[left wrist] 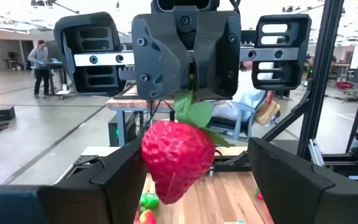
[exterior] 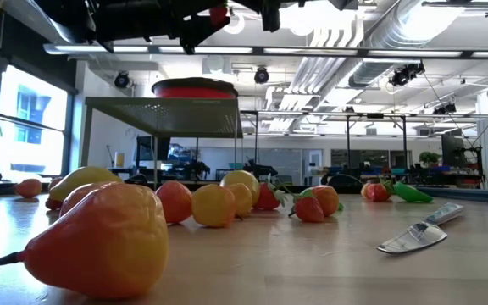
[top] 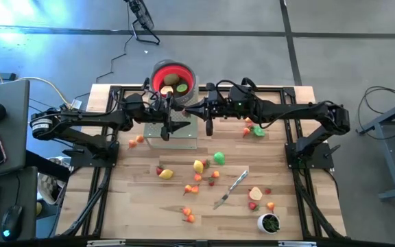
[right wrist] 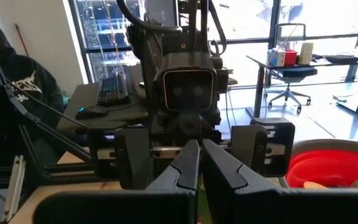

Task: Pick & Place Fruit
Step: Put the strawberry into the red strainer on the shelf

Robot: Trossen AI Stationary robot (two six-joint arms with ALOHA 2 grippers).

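Gripping a strawberry (left wrist: 178,158) by its green leaf, my right pincer (left wrist: 194,87) is clenched at 12 o'clock over the wooden table (top: 149,206), beside the red bowl (top: 173,76). My left pincer (top: 162,104) faces it with fingers spread on either side of the berry, not touching. Loose fruit (top: 199,166) and a knife (top: 232,189) lie mid-table; a white cup (top: 269,222) sits at 5 o'clock. Beyond: open workshop, ceiling ducts.
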